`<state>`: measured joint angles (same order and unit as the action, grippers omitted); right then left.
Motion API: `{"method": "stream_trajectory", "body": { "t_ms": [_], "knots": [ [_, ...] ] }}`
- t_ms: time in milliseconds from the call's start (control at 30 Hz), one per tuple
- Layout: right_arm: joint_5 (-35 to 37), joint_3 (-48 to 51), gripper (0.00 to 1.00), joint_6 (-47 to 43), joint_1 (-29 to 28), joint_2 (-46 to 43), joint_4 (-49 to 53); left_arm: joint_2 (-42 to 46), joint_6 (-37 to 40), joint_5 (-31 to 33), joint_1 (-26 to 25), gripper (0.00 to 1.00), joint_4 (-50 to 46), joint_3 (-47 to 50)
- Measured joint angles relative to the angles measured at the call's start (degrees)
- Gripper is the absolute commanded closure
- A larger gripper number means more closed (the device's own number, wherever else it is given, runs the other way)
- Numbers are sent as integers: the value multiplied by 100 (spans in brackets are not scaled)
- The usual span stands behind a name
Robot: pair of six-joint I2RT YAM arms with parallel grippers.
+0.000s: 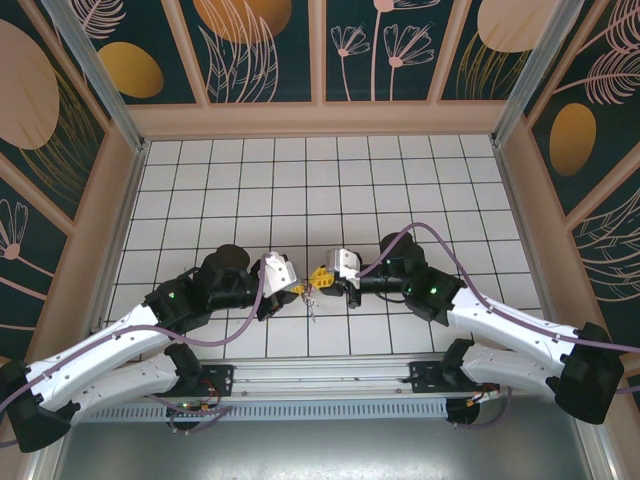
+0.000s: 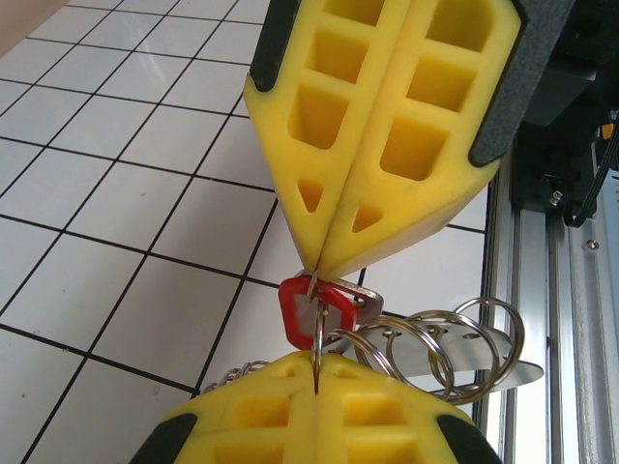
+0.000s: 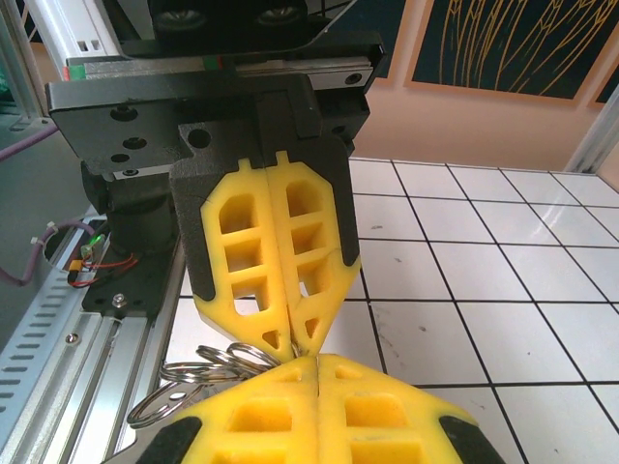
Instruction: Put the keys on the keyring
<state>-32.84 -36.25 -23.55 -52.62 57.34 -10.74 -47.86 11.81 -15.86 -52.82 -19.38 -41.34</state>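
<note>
From above, both arms reach in toward the middle of the white tiled table and meet nose to nose. The left gripper and right gripper have their yellow tips almost touching, and both look pinched shut. A small bit of metal from the keyring dangles just below where they meet. It's too tiny from up here to make out more.

The left wrist cam is way better. The left gripper comes up from the bottom with its jaws pressed together, and the right gripper points down from the top, also closed tight. Right in the gap between the two tips sits the key, red head facing us. A thin wire ring runs edge-on across it, and its top end goes into the right tip and its bottom end into the seam of the left one. So both seem to be nipping that same ring. The rest of the keyring fans out to the right as a bunch of wire loops over a silver tab. A bit of chain hangs on the left.

On the right wrist cam, the right gripper is at the bottom and the left gripper is above it. Both are shut, tip to tip. The keyring loops spill out just left of them, above the metal rail. I can't spot the red head from here.
</note>
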Motion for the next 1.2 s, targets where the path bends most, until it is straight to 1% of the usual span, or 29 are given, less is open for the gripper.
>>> {"method": "stream_trajectory", "body": {
  "t_ms": [1200],
  "knots": [
    [-15, 0, 100, 2, -85, 72, -24, 74, 17, -20, 0, 100, -24, 17]
  ]
}}
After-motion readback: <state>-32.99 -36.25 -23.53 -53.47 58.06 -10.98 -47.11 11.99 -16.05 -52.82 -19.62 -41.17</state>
